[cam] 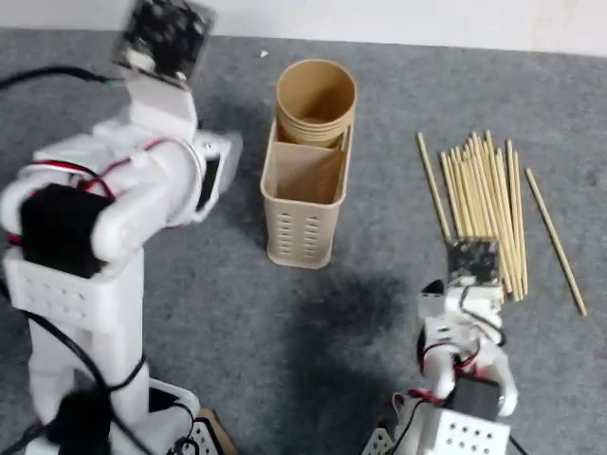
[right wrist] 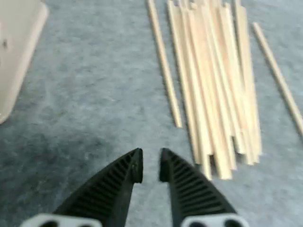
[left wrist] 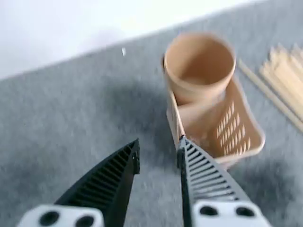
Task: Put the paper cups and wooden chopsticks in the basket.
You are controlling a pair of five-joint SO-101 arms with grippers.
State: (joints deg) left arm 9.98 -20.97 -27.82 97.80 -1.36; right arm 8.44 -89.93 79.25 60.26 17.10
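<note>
Chopsticks (cam: 484, 204) lie loose on the tabletop (cam: 237, 322) beside the basket (cam: 302, 227) holding the stacked cups (cam: 316, 100), the right fingers (right wrist: 120, 182) narrowly apart and empty near their ends, the left fingers (left wrist: 116, 182) gaping by the basket, and a shallow pinch would likely scatter the thin sticks.

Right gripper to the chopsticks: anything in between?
Nothing but grey mat between the right gripper and the nearest ends of the chopsticks, per the right wrist view.

A grey, felt-like desk (cam: 237, 313) runs back to a white wall (cam: 427, 19). 1 small white speck (cam: 264, 54) lies on it near that wall.
</note>
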